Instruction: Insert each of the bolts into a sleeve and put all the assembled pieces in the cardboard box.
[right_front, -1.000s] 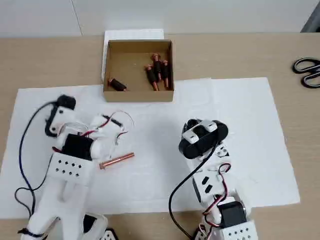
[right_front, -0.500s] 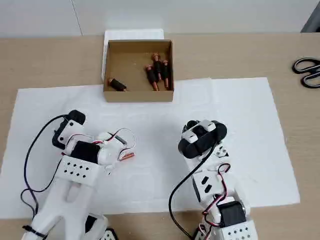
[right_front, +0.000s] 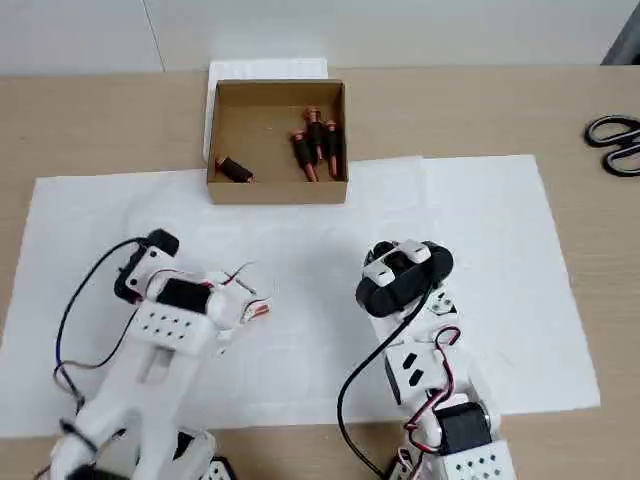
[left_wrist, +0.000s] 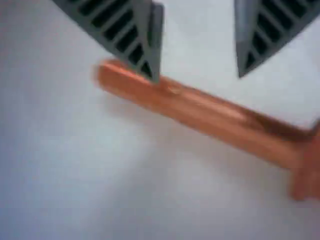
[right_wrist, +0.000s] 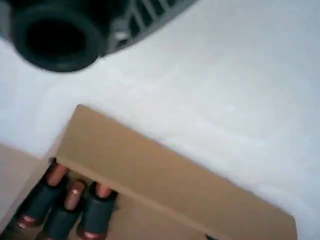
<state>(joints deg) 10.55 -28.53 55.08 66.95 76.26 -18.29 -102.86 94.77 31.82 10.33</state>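
Hovering over the paper, the left gripper has its jaws apart above the flat-lying bolt. The right gripper clamps a sleeve near the box.

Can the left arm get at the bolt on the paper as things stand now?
Probably yes. The left gripper is open just above the bolt, with one fingertip over its shaft, and nothing on the paper blocks it.
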